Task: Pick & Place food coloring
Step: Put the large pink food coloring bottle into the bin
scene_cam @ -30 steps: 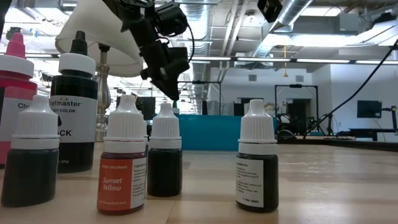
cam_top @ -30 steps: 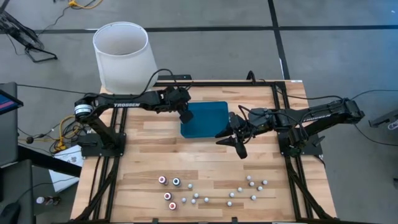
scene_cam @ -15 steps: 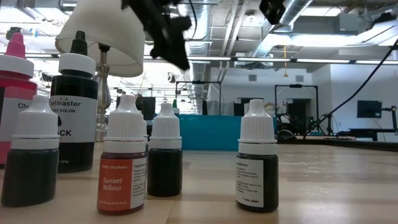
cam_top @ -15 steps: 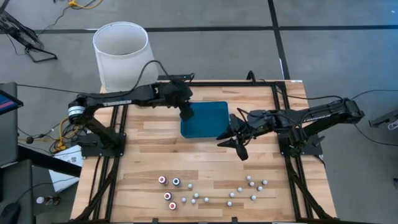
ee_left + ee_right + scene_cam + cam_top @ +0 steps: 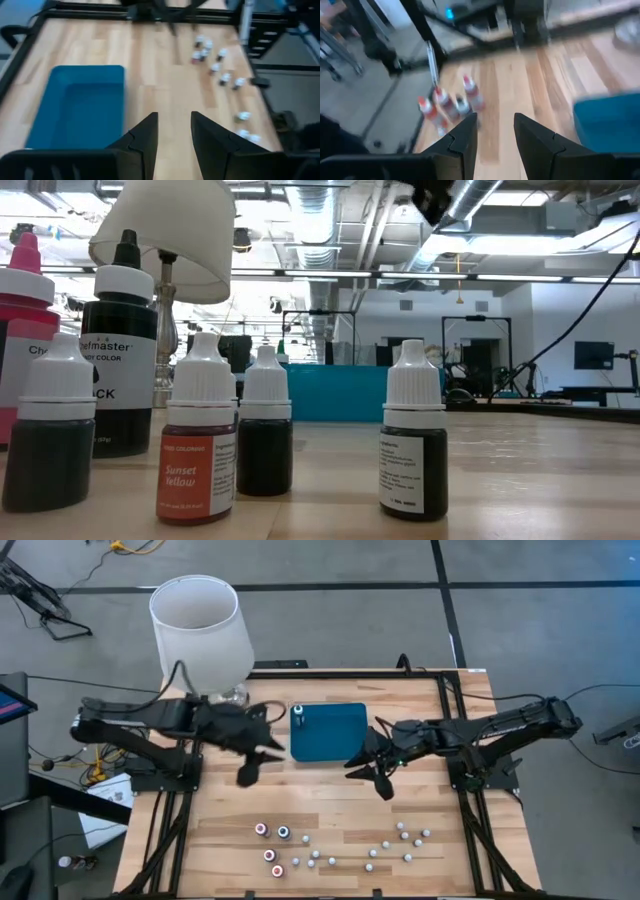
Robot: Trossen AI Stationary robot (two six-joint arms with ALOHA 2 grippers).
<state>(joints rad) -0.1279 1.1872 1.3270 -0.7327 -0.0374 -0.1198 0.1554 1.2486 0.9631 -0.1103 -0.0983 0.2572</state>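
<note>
Left pincer [image 5: 247, 772] hovering over bare wood just off the tray's [image 5: 340, 740] left edge, fingers [image 5: 145, 137] a little apart with nothing between them. Seen from its own wrist view: tray [image 5: 75, 107] to one side of the fingers, scattered bottles [image 5: 220, 75] farther off across the worktop [image 5: 165, 75].

Right pincer [image 5: 378, 777] poised by the tray's right front corner, fingers [image 5: 465, 135] likewise parted and empty, aimed toward a blurred knot of bottles [image 5: 447, 102] near the worktop's edge.

One bottle [image 5: 298, 714] standing in the tray's back-left corner, white cap up. Remaining food coloring [image 5: 340, 845] strewn along the front of the worktop [image 5: 240, 810], well apart from both pincers: four with coloured bodies grouped at the left, many small white-capped ones trailing to the right.

From worktop height: a row of white-capped dropper bottles [image 5: 235, 440] upright and close to the lens, one labelled Sunset Yellow, a taller black one and a pink one at the far left. Teal tray wall [image 5: 340, 392] visible behind them.

Lamp [image 5: 200, 630] with white shade at the back-left corner.
</note>
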